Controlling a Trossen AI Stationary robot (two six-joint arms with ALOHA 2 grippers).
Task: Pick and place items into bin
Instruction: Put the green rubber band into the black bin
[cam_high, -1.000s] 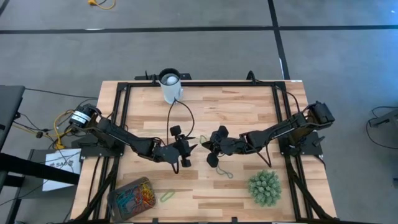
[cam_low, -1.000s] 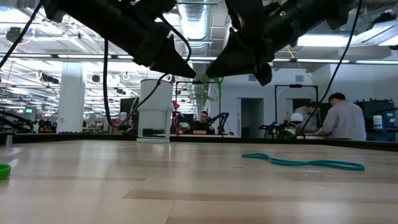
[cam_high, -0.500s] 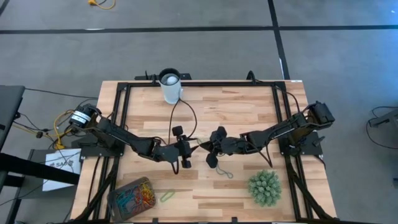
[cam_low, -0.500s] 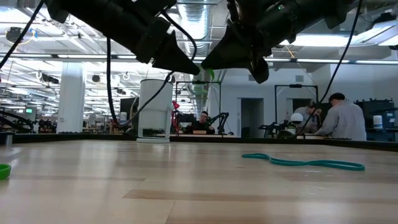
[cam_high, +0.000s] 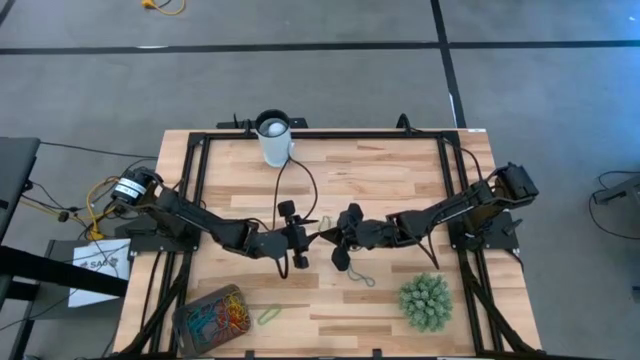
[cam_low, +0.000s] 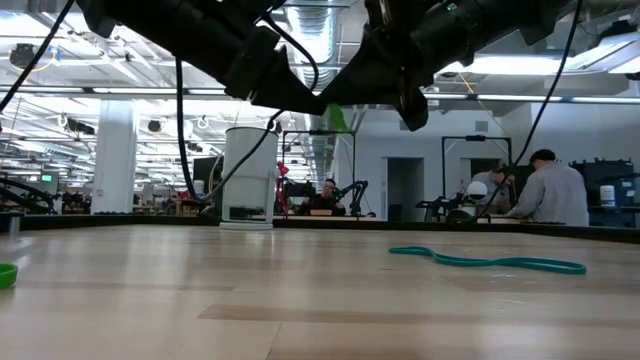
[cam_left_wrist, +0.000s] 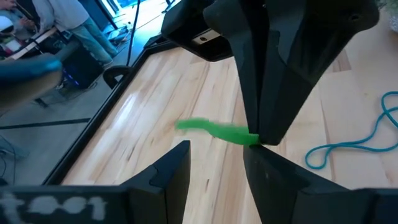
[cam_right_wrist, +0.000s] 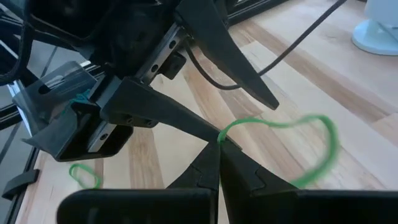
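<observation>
A thin green looped band (cam_right_wrist: 298, 140) hangs in the air over the middle of the table, and my right gripper (cam_high: 329, 232) is shut on one end of it. My left gripper (cam_high: 312, 230) faces it tip to tip. It is open, and its two fingers (cam_left_wrist: 177, 165) stand on either side of the band (cam_left_wrist: 208, 129) without plainly touching it. The bin (cam_high: 213, 315) stands at the near left edge, filled with coloured bands. A light green band (cam_high: 268, 315) lies flat on the wood beside the bin. A teal band (cam_high: 362, 277) lies near the middle. My right gripper pinches one end of the green band (cam_right_wrist: 222, 135) between its two fingertips, only at their free ends. The fingers slant down toward the table's left. The rest of the loop (cam_low: 336, 118) hangs free and slack, clear of the table.
A white cup (cam_high: 273, 138) stands at the far edge and a spiky green plant ball (cam_high: 426, 302) at the near right. A black frame (cam_high: 320, 133) rims the table. People work at benches (cam_low: 545, 190) in the room beyond.
Both grippers have tipped a little and their fingertips have drawn closer together. The green band, which hung lower below the right fingertips, has swung up and now sits higher between the two grippers.
</observation>
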